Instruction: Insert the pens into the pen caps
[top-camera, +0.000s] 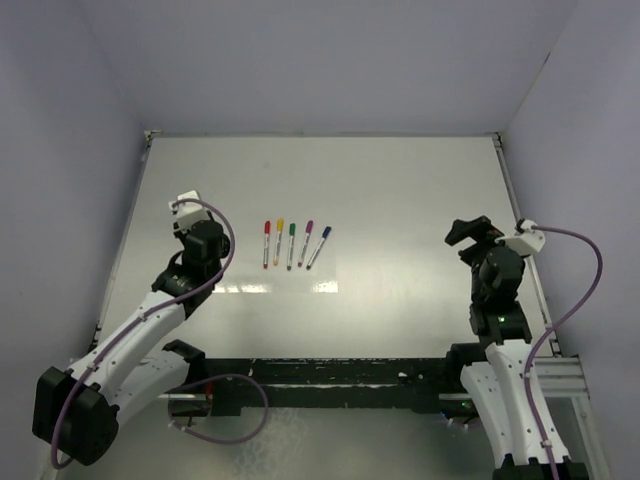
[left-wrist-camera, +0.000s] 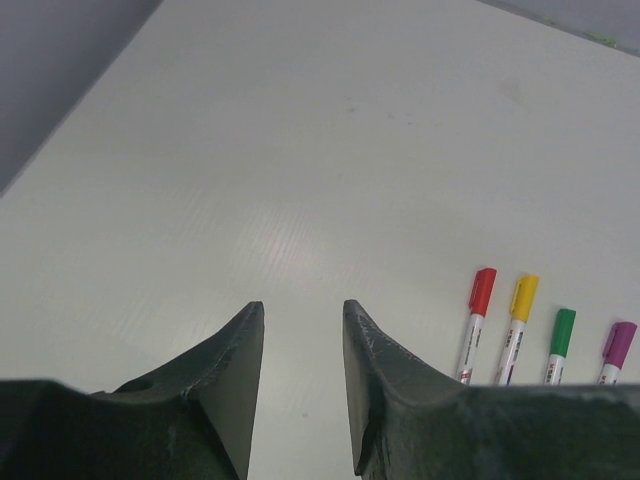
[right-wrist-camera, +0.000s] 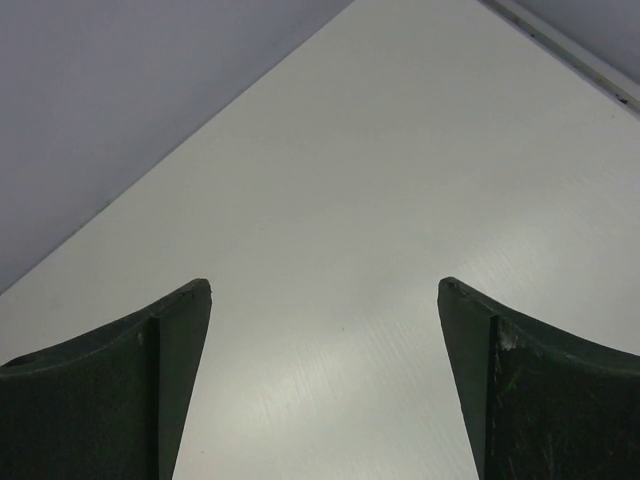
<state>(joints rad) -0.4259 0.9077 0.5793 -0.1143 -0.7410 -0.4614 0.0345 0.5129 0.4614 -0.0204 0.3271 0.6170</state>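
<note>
The pens (top-camera: 291, 246) lie in a row on the table (top-camera: 400, 190) with caps (left-wrist-camera: 482, 291) on — our left gripper (left-wrist-camera: 300, 308) and right gripper (right-wrist-camera: 325, 285) are both apart and empty — so we should move slowly and not bump them.

Worktop (top-camera: 400, 190): smooth white sheet, faintly ribbed, semi-gloss with glare patches. Left claw (left-wrist-camera: 300, 312) and right claw (right-wrist-camera: 324, 288): dark matt plastic, lightly scuffed. Pen caps (left-wrist-camera: 523, 296): smooth glossy coloured plastic
</note>
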